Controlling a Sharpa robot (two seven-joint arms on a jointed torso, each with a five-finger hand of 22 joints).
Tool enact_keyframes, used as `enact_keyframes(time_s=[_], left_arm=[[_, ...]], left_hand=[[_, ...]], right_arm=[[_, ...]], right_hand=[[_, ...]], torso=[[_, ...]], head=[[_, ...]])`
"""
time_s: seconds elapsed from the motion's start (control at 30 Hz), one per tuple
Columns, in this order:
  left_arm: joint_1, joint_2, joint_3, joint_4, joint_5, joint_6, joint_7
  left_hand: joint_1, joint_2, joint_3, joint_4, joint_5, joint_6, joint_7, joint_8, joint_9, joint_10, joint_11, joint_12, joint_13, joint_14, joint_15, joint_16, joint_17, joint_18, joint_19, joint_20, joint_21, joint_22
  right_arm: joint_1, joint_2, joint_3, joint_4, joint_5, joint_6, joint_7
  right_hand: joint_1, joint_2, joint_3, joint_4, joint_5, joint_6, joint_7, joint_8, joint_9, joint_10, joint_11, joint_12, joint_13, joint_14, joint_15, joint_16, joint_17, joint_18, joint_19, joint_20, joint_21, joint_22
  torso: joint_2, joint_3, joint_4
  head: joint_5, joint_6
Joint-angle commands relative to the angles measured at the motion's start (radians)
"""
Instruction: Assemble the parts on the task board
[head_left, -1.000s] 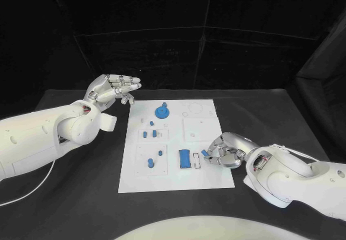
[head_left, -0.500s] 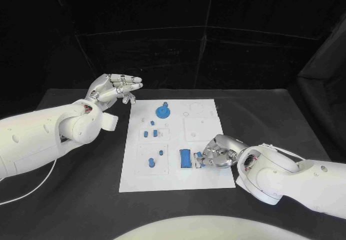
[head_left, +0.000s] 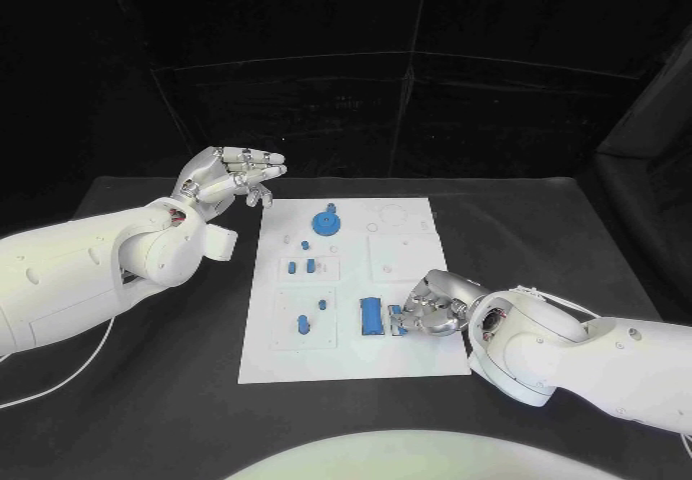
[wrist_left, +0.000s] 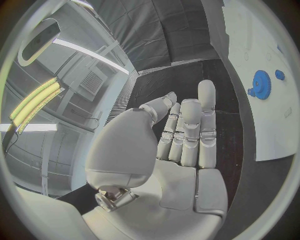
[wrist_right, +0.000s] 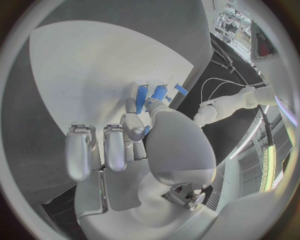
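The task board (head_left: 353, 350) lies flat in the middle of the black bench (head_left: 144, 420), its long side running away from the robot, and the right hand (head_left: 436, 308) is held above its near right part. Just beside that hand's fingertips, on the side toward the board's centre, a flat blue rectangular part (head_left: 372, 318) lies in a marked outline, and a smaller blue piece (head_left: 397, 322) sits between this part and the fingers. In the right wrist view the fingers (wrist_right: 134, 125) curl down over blue pieces (wrist_right: 150, 93) on the white surface, with one blue bit right at a fingertip, but whether the hand actually grips anything cannot be told from either picture. Further from the right hand, toward the board's left side, a small blue peg (head_left: 302, 324) stands in a square recess, and beyond it two short blue pegs (head_left: 302, 267) sit side by side in another recess. At the far end of the board lies a blue gear (head_left: 327, 221), which is the part nearest to the left hand (head_left: 228, 178). The left hand is raised above the bench just off the board's far left corner, holding nothing, its fingers loosely bent and apart; in the left wrist view its fingers (wrist_left: 187, 135) stretch out side by side with the gear (wrist_left: 260, 84) well beyond them.
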Motion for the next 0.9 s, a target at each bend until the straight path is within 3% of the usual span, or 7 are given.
enact_keyframes(time_s=[0.03,0.23,0.4,0.5,0.7,0.87,0.9], left_arm=[[0.001,0.001,0.001,0.001,0.004,0.008,0.007],[0.001,0.001,0.001,0.001,0.004,0.009,0.006],[0.001,0.000,0.001,0.002,0.004,0.008,0.006],[0.001,0.000,0.001,0.002,0.004,0.009,0.005],[0.001,0.000,0.001,0.002,0.004,0.009,0.005],[0.001,0.000,0.001,0.001,0.004,0.010,0.005],[0.001,0.000,0.001,0.001,0.004,0.010,0.005]], left_hand=[[-0.005,0.009,-0.005,0.000,0.001,0.001,0.003,0.004,0.000,-0.006,0.002,0.005,0.000,-0.003,0.000,-0.002,-0.001,0.007,-0.003,0.000,-0.006,-0.002],[-0.005,0.009,-0.005,0.000,0.001,0.001,0.003,0.004,0.000,-0.006,0.002,0.005,0.000,-0.003,0.000,-0.002,-0.001,0.007,-0.003,0.000,-0.006,-0.002],[-0.005,0.009,-0.005,0.000,0.001,0.001,0.003,0.004,0.000,-0.006,0.002,0.005,0.000,-0.003,0.000,-0.002,-0.001,0.007,-0.003,0.000,-0.006,-0.002],[-0.005,0.009,-0.005,0.000,0.001,0.001,0.003,0.004,0.000,-0.006,0.002,0.005,0.000,-0.003,0.000,-0.002,-0.001,0.007,-0.003,0.000,-0.006,-0.002],[-0.005,0.009,-0.005,0.000,0.001,0.001,0.003,0.004,0.000,-0.006,0.002,0.005,0.000,-0.003,0.000,-0.002,-0.001,0.007,-0.003,0.000,-0.006,-0.002],[-0.005,0.009,-0.005,0.000,0.001,0.001,0.003,0.004,0.000,-0.006,0.002,0.005,0.000,-0.003,0.000,-0.002,-0.001,0.007,-0.003,0.000,-0.006,-0.002],[-0.005,0.009,-0.005,0.000,0.001,0.001,0.003,0.004,0.000,-0.006,0.002,0.005,0.000,-0.003,0.000,-0.002,-0.001,0.007,-0.003,0.000,-0.006,-0.002]], right_arm=[[0.001,0.002,0.000,-0.003,-0.015,0.015,-0.017],[0.001,0.006,0.000,-0.011,-0.031,0.009,-0.023],[0.001,0.009,0.000,-0.014,-0.041,0.004,-0.024],[0.001,0.010,0.000,-0.015,-0.044,0.001,-0.021],[0.001,0.010,0.000,-0.013,-0.045,0.001,-0.015],[0.001,0.006,0.000,-0.005,-0.045,0.003,-0.006],[0.001,0.004,0.000,-0.001,-0.045,0.005,0.000]], right_hand=[[-0.010,-0.001,-0.003,0.002,0.005,0.005,0.000,0.006,0.001,0.005,-0.001,0.004,0.001,0.058,-0.005,0.007,0.000,-0.006,0.040,-0.007,0.003,0.190],[-0.047,-0.013,-0.043,0.024,-0.025,0.006,0.002,0.006,0.002,0.005,0.001,-0.001,-0.001,0.057,-0.005,0.004,-0.004,-0.005,0.038,-0.009,0.001,0.188],[-0.100,-0.012,-0.116,0.043,-0.240,0.003,0.004,0.001,0.000,0.003,0.003,-0.009,-0.004,0.055,-0.003,-0.001,-0.010,-0.004,0.035,-0.007,-0.003,0.185],[-0.115,-0.005,-0.159,0.044,-0.304,0.000,0.005,-0.001,-0.001,0.002,0.004,-0.011,-0.004,0.055,-0.002,-0.003,-0.013,-0.003,0.034,-0.006,-0.005,0.183],[-0.129,0.000,-0.199,0.045,-0.335,0.000,0.005,-0.002,-0.001,0.001,0.005,-0.012,-0.003,0.055,-0.002,-0.004,-0.014,-0.003,0.033,-0.005,-0.006,0.183],[-0.129,0.005,-0.203,0.046,-0.334,0.000,0.005,-0.002,-0.001,0.002,0.005,-0.009,-0.001,0.055,-0.002,-0.003,-0.013,-0.003,0.034,-0.005,-0.005,0.184],[-0.130,0.017,-0.209,0.046,-0.327,0.003,0.004,-0.001,0.000,0.003,0.004,-0.006,0.001,0.056,-0.002,-0.002,-0.009,-0.004,0.036,-0.006,-0.003,0.185]], torso=[[-0.001,-0.0003,0.0008],[0.000,-0.0004,-0.0002],[0.000,-0.0004,0.0003],[-0.001,-0.0001,0.0001],[-0.001,0.0000,-0.0006],[-0.001,0.0004,-0.0011],[-0.001,0.0007,-0.0015]], head=[[0.002,-0.001],[0.003,-0.001],[0.003,-0.001],[0.004,-0.002],[0.003,-0.003],[0.002,-0.002],[0.002,-0.002]])
